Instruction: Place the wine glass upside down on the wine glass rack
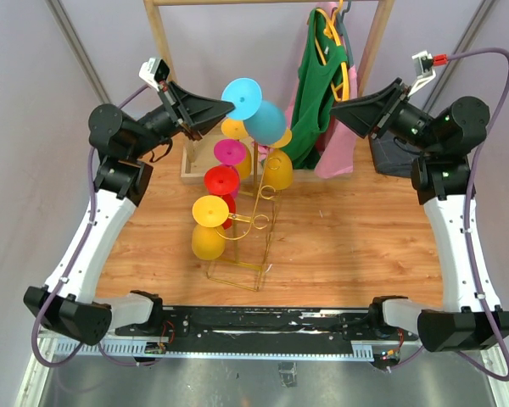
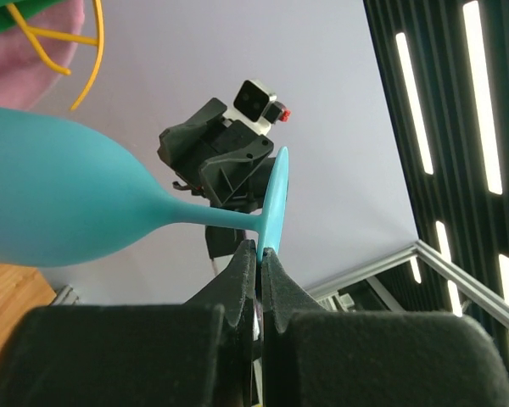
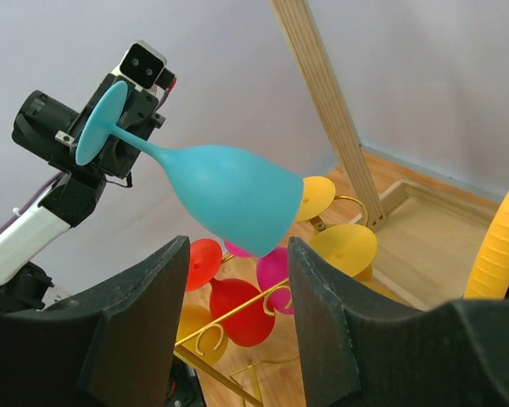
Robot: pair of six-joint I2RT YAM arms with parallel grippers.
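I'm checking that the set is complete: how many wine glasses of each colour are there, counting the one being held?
teal wine glass, held by the left gripper: 1
yellow wine glasses: 3
red wine glass: 1
magenta wine glass: 1
Total: 6

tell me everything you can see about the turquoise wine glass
The turquoise wine glass is opaque and matte, plastic-looking, with a flat round foot, a thin stem and a tulip-shaped bowl, all one colour. It is in the air and tilted, with the foot up toward the left arm and the bowl slanting down over the gold rack. The left gripper is shut on the rim of the foot. Nothing else is seen touching it.
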